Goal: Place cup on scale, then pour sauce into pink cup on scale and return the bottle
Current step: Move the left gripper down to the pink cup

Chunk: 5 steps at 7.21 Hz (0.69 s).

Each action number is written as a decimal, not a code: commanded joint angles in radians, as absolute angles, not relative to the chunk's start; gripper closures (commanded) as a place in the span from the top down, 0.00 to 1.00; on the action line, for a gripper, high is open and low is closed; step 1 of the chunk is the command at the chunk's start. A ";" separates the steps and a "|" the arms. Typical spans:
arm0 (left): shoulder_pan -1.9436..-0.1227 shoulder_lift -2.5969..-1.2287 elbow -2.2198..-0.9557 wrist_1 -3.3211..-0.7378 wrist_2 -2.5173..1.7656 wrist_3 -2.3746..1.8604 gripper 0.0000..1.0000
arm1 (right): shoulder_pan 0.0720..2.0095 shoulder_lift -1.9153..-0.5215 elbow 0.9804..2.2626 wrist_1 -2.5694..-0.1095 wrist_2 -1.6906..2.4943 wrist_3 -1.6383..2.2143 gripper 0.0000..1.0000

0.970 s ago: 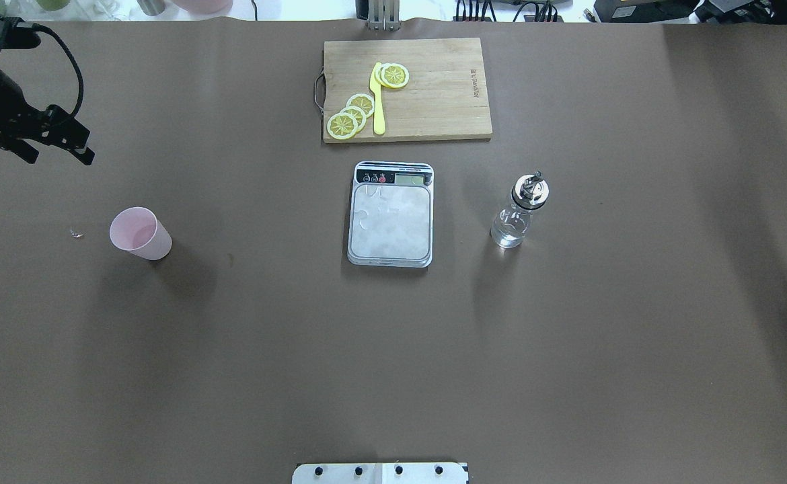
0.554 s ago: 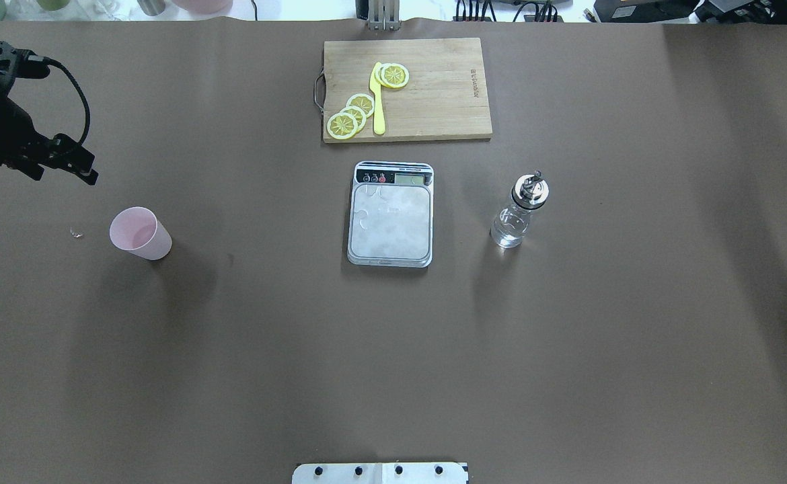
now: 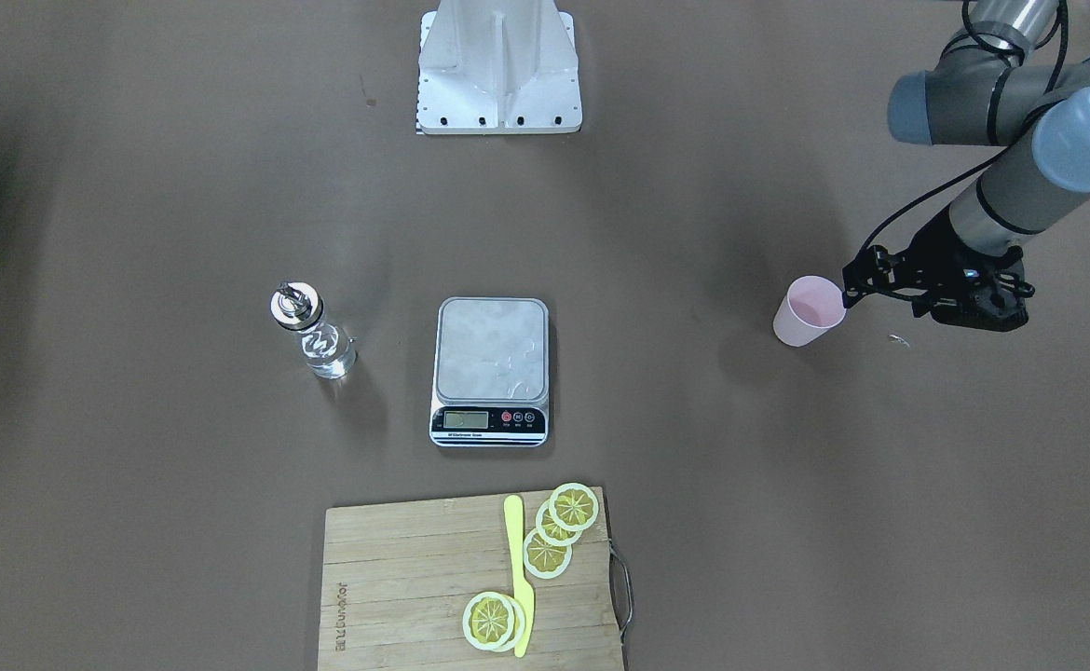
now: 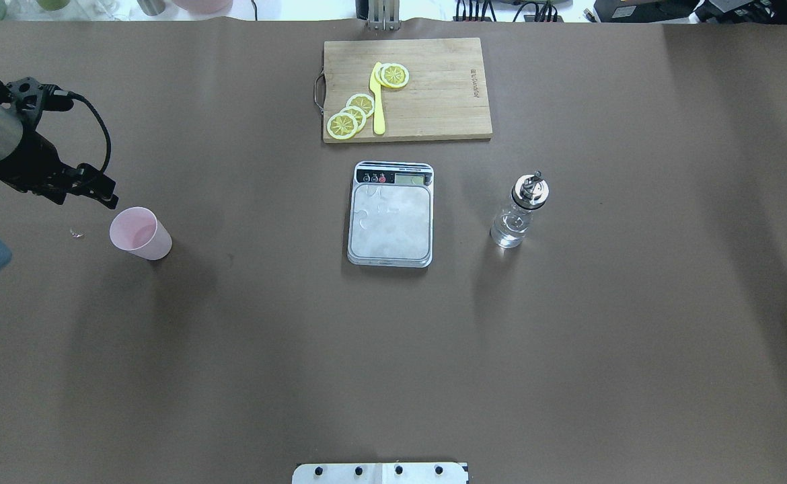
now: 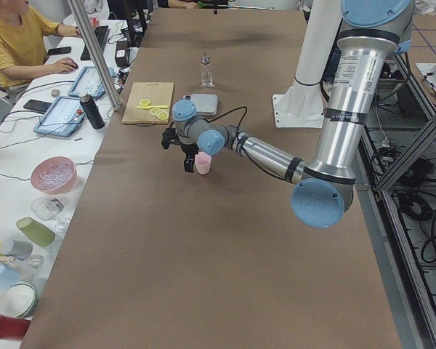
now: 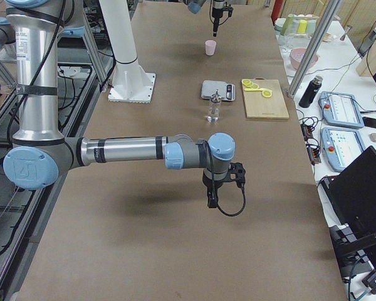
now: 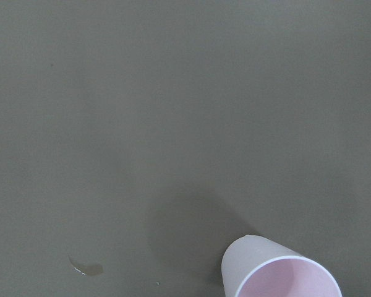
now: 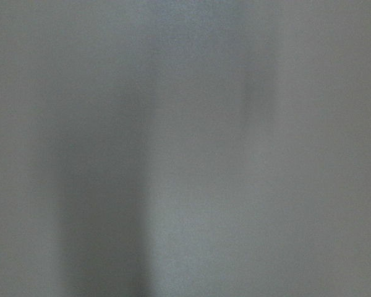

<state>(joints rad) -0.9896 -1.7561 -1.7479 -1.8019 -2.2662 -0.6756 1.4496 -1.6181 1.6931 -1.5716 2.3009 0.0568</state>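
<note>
The pale pink cup (image 4: 139,233) stands upright on the brown table at the left, far from the scale (image 4: 391,215). It also shows in the front view (image 3: 810,311) and at the bottom of the left wrist view (image 7: 281,272). The scale's silver platform is bare. The clear glass bottle (image 4: 518,215) with its silver spout stands upright to the right of the scale. My left gripper (image 4: 91,195) hovers just beyond and left of the cup, open and empty, apart from it. My right gripper (image 6: 211,199) shows only in the exterior right view, and it is open and empty.
A wooden cutting board (image 4: 434,101) with lemon slices and a yellow knife (image 4: 377,101) lies behind the scale. A small shiny speck (image 4: 76,233) lies left of the cup. The robot base (image 3: 498,65) stands at the table's near edge. The right wrist view shows only blurred table.
My left gripper has moved right and toward me, closing in on the pink cup. The cup, scale and bottle have not moved.
</note>
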 commanded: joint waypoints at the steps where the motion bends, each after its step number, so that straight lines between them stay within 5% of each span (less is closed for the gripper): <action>1: -0.965 -1.749 -1.746 -1.824 -2.264 -0.716 0.96 | 1.450 -1.618 1.694 -1.572 2.303 0.057 1.00; 5: -0.914 -1.752 -1.741 -1.827 -2.233 -0.718 0.76 | 1.448 -1.617 1.694 -1.572 2.296 0.057 1.00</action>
<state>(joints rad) -0.9229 -1.7510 -1.7418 -1.8260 -2.2403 -0.7194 1.4493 -1.6170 1.6935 -1.5723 2.2966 0.0567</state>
